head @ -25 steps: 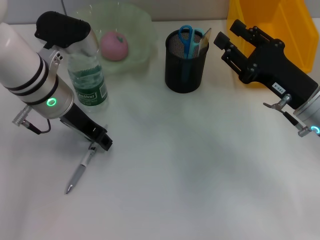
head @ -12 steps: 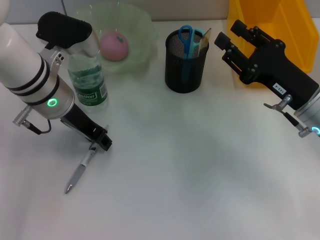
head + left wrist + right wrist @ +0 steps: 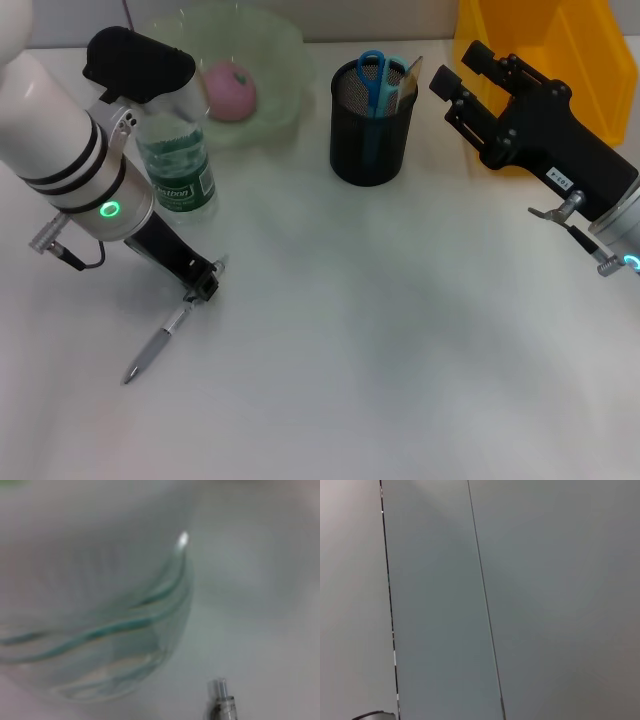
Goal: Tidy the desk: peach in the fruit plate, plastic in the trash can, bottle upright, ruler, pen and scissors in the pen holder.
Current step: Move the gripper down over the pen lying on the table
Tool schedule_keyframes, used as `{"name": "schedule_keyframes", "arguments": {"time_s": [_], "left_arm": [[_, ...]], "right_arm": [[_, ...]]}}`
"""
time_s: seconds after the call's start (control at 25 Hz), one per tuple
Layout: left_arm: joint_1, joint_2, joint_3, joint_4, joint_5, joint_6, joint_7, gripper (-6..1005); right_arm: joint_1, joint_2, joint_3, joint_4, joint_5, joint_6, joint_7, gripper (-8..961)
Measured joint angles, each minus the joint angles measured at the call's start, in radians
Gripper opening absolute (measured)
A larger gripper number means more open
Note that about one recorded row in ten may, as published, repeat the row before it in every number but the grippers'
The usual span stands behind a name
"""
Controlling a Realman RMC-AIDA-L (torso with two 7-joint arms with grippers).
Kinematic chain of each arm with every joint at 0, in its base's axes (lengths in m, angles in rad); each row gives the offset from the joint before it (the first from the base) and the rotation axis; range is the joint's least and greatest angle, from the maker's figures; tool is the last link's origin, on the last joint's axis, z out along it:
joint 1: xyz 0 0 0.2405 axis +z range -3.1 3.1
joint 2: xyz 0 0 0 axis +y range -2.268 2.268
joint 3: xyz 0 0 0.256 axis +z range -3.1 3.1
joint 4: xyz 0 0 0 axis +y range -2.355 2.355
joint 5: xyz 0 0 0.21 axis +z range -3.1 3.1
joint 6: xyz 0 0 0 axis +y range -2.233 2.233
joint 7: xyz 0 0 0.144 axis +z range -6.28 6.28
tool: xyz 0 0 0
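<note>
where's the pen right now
In the head view the pen lies on the table on the robot's left, its upper end right at the left gripper, in front of the upright bottle.
</note>
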Motion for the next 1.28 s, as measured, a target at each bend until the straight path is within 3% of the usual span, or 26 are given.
{"name": "schedule_keyframes", "arguments": {"time_s": [0.56, 1.28], "left_arm": [[-0.003, 0.000, 0.007, -0.001, 0.000, 0.000, 0.002, 210], [0.009, 0.000, 0.010, 0.064, 0.000, 0.019, 0.000, 156]], "right_arm": [[-0.001, 0.000, 0.000, 0.000, 0.000, 0.000, 0.000, 503], [-0.001, 0.000, 0.000, 0.006, 0.000, 0.001, 0.000, 502]]}}
